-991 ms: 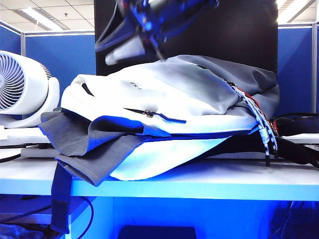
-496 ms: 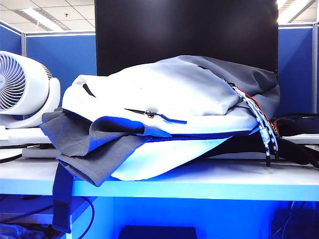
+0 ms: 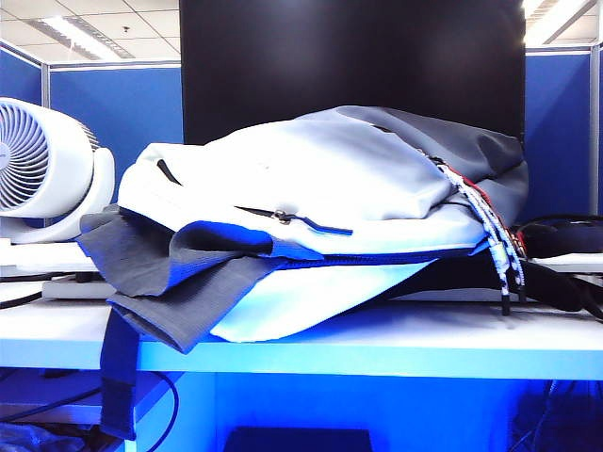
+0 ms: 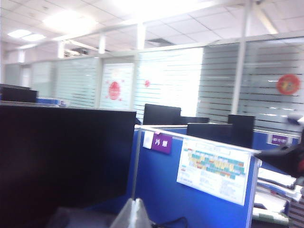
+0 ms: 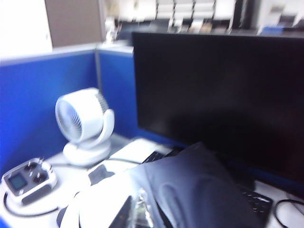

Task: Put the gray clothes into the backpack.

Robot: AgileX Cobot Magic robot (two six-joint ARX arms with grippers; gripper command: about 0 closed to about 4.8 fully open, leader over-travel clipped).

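Both arms are sitting raised, out of the exterior view. Left gripper [image 4: 135, 216] is pointing level across the office partitions, its fingers closed on nothing. Right gripper [image 5: 137, 213] is hanging above the backpack [image 3: 311, 188], tilted down, also closed and empty. Backpack is lying flat on the table [image 3: 396, 344], clothes [image 3: 160, 273] spilling from its open side.

Ribbed gray clothes [image 3: 155, 282] half out of flat-lying white-gray backpack [image 3: 330, 198]
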